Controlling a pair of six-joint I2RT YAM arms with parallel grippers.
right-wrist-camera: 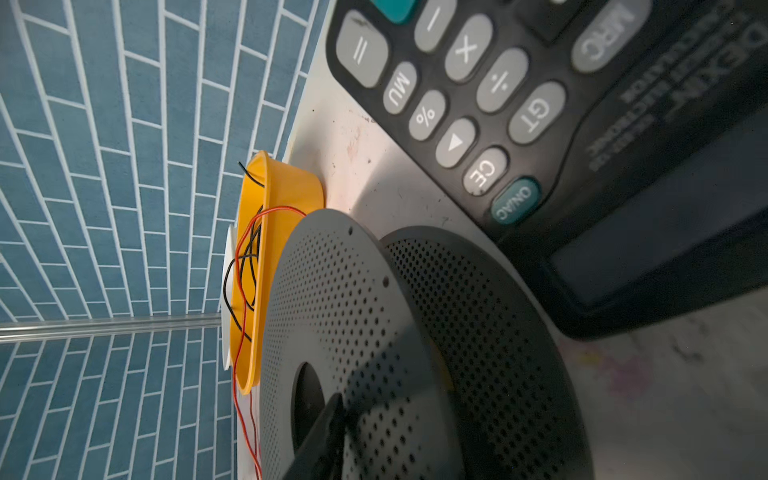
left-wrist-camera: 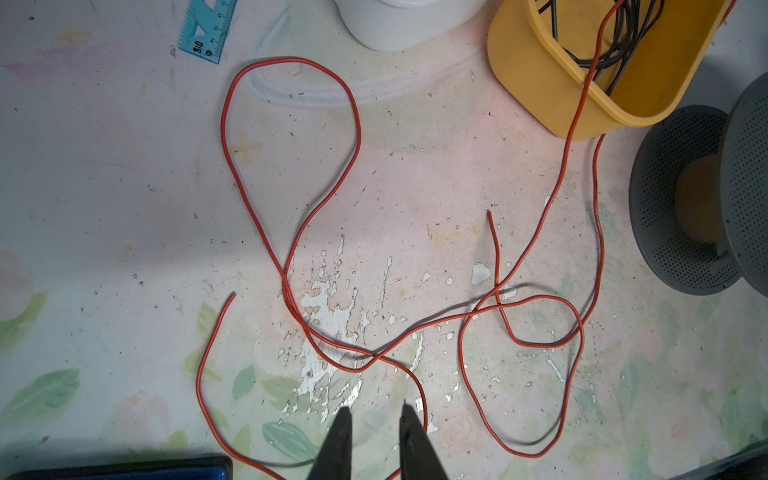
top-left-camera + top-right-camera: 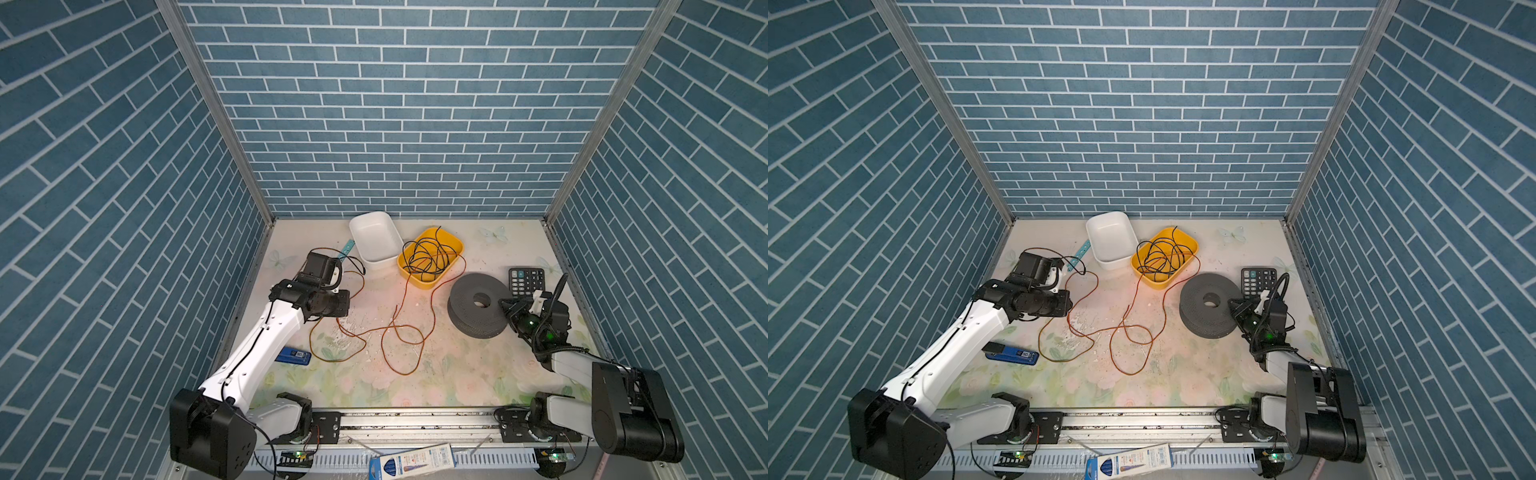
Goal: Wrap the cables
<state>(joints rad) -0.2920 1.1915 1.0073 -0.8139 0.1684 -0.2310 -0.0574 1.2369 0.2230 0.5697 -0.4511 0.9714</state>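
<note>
The cables are one thin orange wire [image 3: 405, 374] [image 3: 1131, 374] lying in loose loops across the middle of the floral table. One stretch climbs into the yellow bin. In the left wrist view the wire [image 2: 358, 133] shows two free ends on the table. My left gripper [image 3: 328, 272] [image 2: 374, 409] hovers above the loops, its jaws slightly apart with nothing between them; the wire runs just beside one fingertip. My right gripper [image 3: 509, 307] [image 3: 1237, 307] sits at the edge of a grey perforated spool [image 3: 465, 291] [image 1: 332, 311]. One finger [image 1: 328, 419] lies on the top flange; the other is hidden.
The yellow bin [image 3: 453, 245] holds a black wire tangle [image 3: 428, 257], and a white bin [image 3: 374, 237] stands beside it at the back. A calculator [image 3: 527, 280] lies behind the spool. A blue stapler [image 3: 293, 356] and a teal ruler [image 3: 347, 249] lie near the left arm.
</note>
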